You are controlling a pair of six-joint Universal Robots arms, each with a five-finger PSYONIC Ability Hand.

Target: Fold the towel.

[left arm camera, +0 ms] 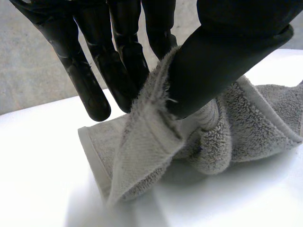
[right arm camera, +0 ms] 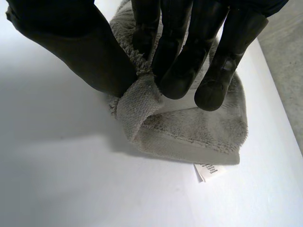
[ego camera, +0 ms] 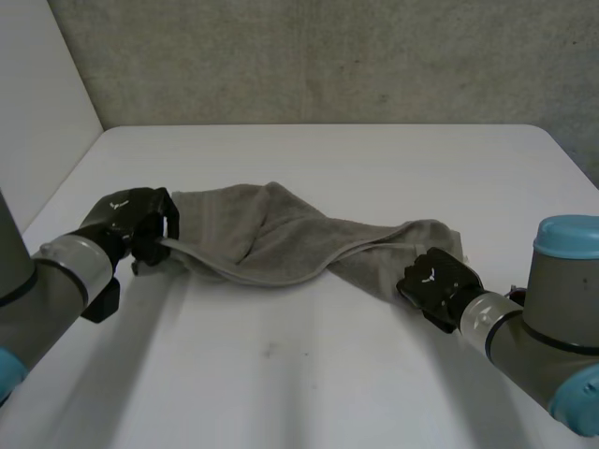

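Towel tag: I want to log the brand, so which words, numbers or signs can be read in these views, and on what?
White tag poking out from under the towel, near the right hand: dark print, too small to read.
Back of the left hand: a small white mark, no legible letters.
Back of the right hand, head view: a similar mark, not legible.

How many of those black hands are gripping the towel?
2. The left hand pinches the towel at its left end; the right hand pinches its right end.
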